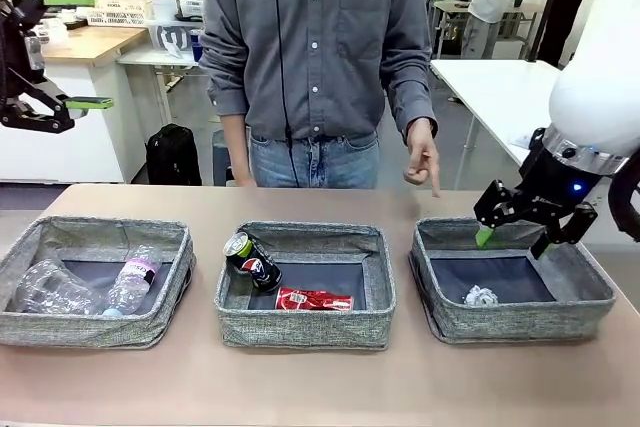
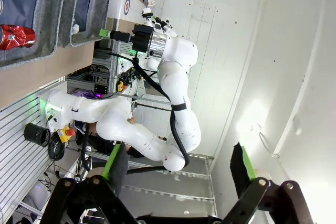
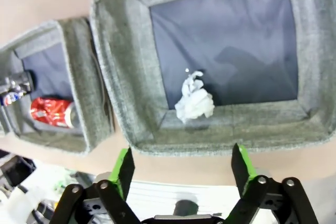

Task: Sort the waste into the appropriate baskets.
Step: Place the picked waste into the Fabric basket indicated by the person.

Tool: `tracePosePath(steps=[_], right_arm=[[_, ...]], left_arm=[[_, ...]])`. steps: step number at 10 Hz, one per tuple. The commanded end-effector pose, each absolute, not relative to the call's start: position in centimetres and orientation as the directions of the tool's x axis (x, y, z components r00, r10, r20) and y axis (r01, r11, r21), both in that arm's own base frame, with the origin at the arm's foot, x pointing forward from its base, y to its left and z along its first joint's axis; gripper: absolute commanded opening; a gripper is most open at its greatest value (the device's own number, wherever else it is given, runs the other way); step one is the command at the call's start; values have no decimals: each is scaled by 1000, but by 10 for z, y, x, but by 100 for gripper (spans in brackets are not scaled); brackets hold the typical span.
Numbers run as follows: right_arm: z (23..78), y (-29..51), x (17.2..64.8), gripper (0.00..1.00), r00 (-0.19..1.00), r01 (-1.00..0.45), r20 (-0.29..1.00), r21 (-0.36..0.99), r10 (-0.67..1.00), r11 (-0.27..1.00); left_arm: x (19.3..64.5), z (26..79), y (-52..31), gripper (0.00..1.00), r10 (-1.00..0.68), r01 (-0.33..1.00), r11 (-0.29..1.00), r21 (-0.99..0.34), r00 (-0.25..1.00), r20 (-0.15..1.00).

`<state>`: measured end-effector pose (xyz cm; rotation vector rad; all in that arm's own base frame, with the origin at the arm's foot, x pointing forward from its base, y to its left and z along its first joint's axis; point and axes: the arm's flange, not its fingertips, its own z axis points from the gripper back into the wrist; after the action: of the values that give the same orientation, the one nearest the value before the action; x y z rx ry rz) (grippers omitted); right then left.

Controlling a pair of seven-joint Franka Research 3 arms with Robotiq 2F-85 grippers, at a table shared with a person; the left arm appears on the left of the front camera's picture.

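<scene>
On the tan desk [image 1: 320, 387] three grey woven baskets stand in a row near the robot's side. The left basket [image 1: 95, 332] holds two clear crushed plastic bottles [image 1: 85, 287], lying side by side on its dark bottom. The middle basket [image 1: 305, 332] holds a red soda can [image 1: 313, 299] lying flat toward its near wall, and a dark can with a green top [image 1: 251, 259] leaning against its far left corner. The right basket [image 1: 520, 322] holds a crumpled white paper ball [image 1: 481, 296] resting on the dark bottom close to the near wall; the right wrist view shows the ball [image 3: 195, 101] lying free, touching nothing but the basket's floor and near wall. The right claw [image 1: 513, 239] hangs above the near rim of the right basket with its green-padded fingers [image 3: 125, 167] spread wide and nothing between them. The left claw [image 1: 80, 49] is raised high at the desk's left edge, well apart from the baskets, its fingers [image 2: 114, 164] wide apart and empty. Beyond the desk a person in a grey shirt stands at the far side, one hand [image 1: 423, 159] lowered with a finger pointing down toward the right basket.
</scene>
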<state>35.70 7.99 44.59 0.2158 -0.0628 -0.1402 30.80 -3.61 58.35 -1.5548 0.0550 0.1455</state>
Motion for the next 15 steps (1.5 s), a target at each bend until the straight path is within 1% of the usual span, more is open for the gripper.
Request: tracePosePath(steps=[1,2,3,4,5,6,7,8,9,10,11,12,15], right_arm=[[450,79,352,100,981,142,89,283,-173,948],[462,82,352,100,981,137,96,261,-167,956],[483,86,357,100,966,257,-31,256,-258,932],[527,94,365,100,926,377,-194,419,-324,826],[562,100,365,100,952,297,-277,733,-130,613],[579,104,363,100,956,257,-294,852,11,456],[585,104,361,100,933,276,-346,863,98,422],[586,98,357,100,948,246,-299,904,106,350],[583,92,353,100,979,115,-161,945,128,305],[579,89,352,100,990,64,-96,960,107,271],[578,96,355,100,987,132,-156,911,29,392],[601,94,354,100,987,113,-145,936,72,334],[601,94,354,100,987,113,-145,936,72,334]], left_arm=[[306,585,-35,100,49,-129,13,-992,991,-128],[306,585,-35,100,49,-129,13,-992,991,-128],[306,585,-35,100,49,-129,13,-992,991,-128],[306,585,-35,100,49,-129,13,-992,991,-128],[306,585,-35,100,49,-129,13,-992,991,-128],[306,585,-35,100,49,-129,13,-992,991,-128],[306,585,-35,100,49,-129,13,-992,991,-128],[306,585,-35,100,49,-129,13,-992,991,-128],[306,585,-35,100,49,-129,13,-992,991,-128],[306,585,-35,100,49,-129,13,-992,991,-128],[306,585,-35,100,49,-129,13,-992,991,-128],[306,585,-35,100,49,-129,13,-992,991,-128],[306,585,-35,100,49,-129,13,-992,991,-128]])
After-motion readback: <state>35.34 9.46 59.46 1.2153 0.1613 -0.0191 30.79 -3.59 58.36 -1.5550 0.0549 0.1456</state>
